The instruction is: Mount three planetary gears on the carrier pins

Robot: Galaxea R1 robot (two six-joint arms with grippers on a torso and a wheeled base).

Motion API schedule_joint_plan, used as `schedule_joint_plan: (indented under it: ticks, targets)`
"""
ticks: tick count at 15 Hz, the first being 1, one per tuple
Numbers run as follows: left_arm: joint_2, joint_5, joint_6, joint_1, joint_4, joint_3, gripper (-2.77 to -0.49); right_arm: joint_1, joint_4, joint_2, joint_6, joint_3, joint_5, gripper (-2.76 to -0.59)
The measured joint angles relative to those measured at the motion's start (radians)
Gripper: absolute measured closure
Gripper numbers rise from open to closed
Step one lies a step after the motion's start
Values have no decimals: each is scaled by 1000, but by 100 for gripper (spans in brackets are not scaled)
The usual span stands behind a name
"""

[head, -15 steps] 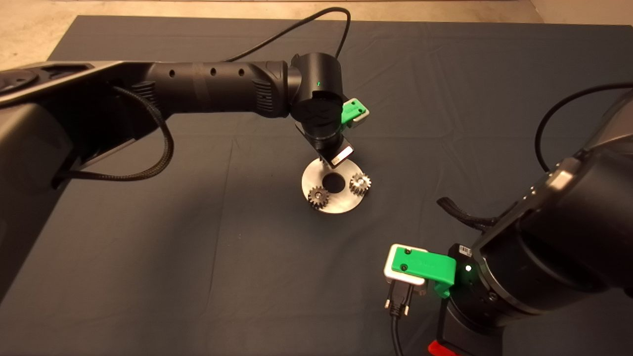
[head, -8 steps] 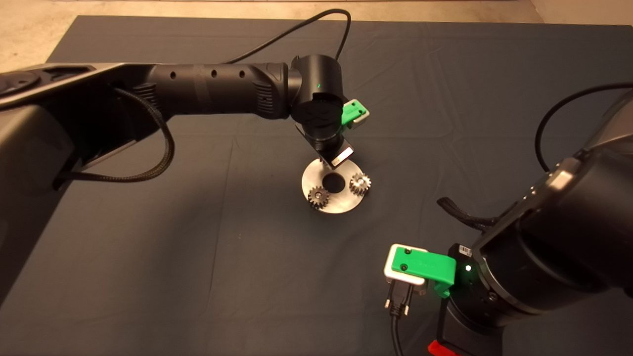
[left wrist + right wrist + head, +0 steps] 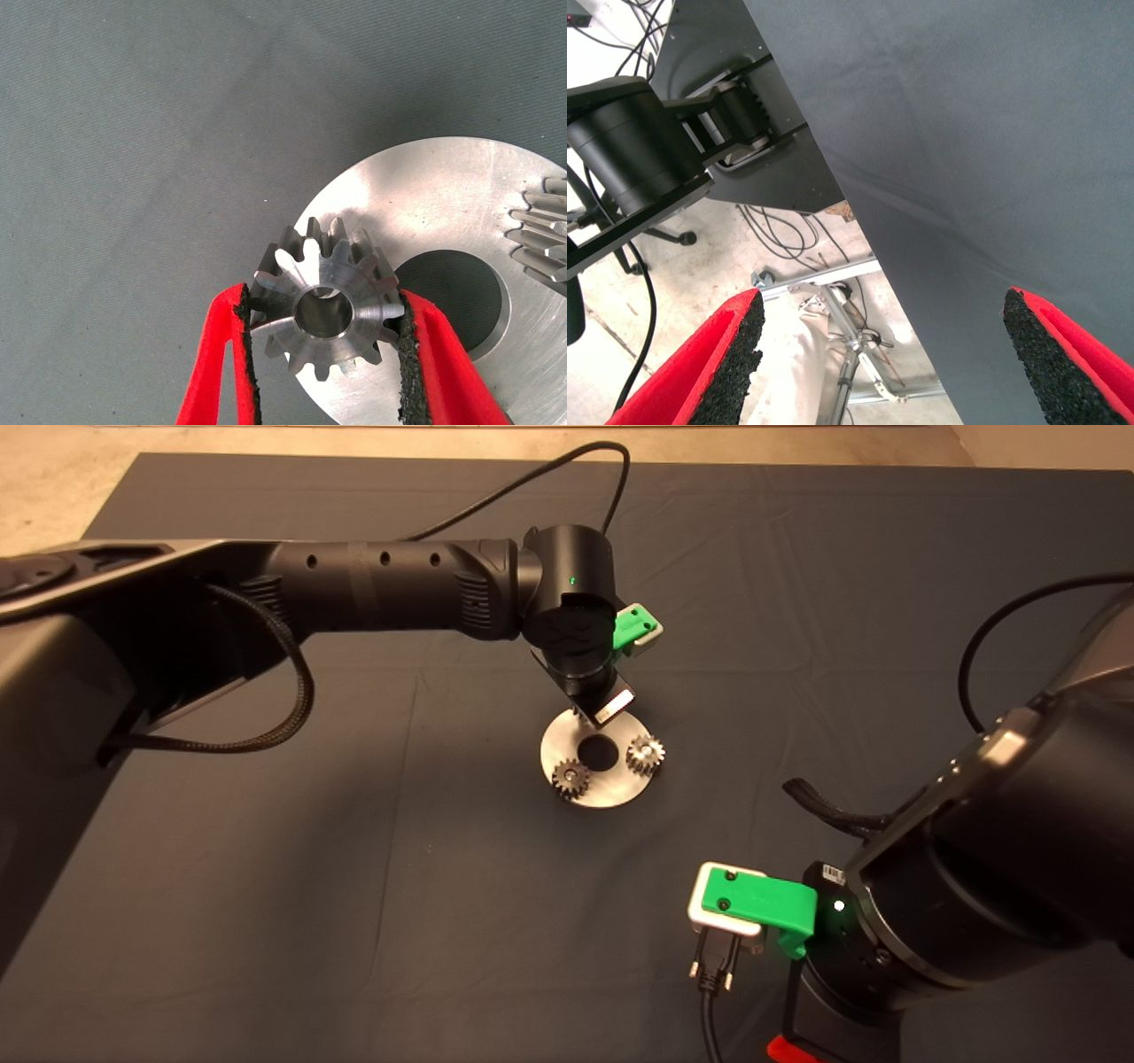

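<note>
Head view shows the left arm reaching in over the dark mat [image 3: 354,850], its left gripper [image 3: 602,707] hanging above the far edge of the round disc [image 3: 611,790]; two planetary gears sit on that disc, one [image 3: 570,779] at its near left and one [image 3: 646,754] at its right, either side of the centre hole [image 3: 600,754]; the carrier pins cannot be made out under them. No brand name or readable writing shows; a small white barcode label [image 3: 831,873] sits on the right arm's wrist, too small to read. The left wrist view gives the close detail: the left gripper [image 3: 326,320] is clamped on the third gear [image 3: 325,305], one black pad [image 3: 245,332] against its teeth on each side; the gear lies bore-up over the disc [image 3: 443,190] just beside the centre hole [image 3: 452,297], and whether it rests on the plate or floats above it cannot be told; another gear's teeth [image 3: 540,232] show at the disc's far side. The right gripper [image 3: 780,1045] waits at the lower right edge of the mat; in the right wrist view its fingers [image 3: 718,354] stand wide apart with nothing between them [image 3: 890,354]. The mat is a creased dark cloth; beyond it lies a pale concrete floor [image 3: 53,487], with cables [image 3: 780,235] and a metal frame [image 3: 842,354] below the table edge.
</note>
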Motion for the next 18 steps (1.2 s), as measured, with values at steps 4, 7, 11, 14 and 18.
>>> schedule_joint_plan:
  ticks: [4, 7, 11, 14, 18]
  targets:
    - [9, -11, 0, 3, -1, 0, -64, 0, 0, 0, 0, 0, 0, -200]
    - [8, -13, 0, 3, -2, 0, -64, 0, 0, 0, 0, 0, 0, -200]
    - [8, -14, 1, 2, -3, 0, -64, 0, 0, 0, 0, 0, 0, -200]
    - [4, -19, 1, 2, -3, 0, -64, 0, 0, 0, 0, 0, 0, -200]
    - [-16, -36, 2, 2, -6, 2, -64, 0, 0, 0, 0, 0, 0, -200]
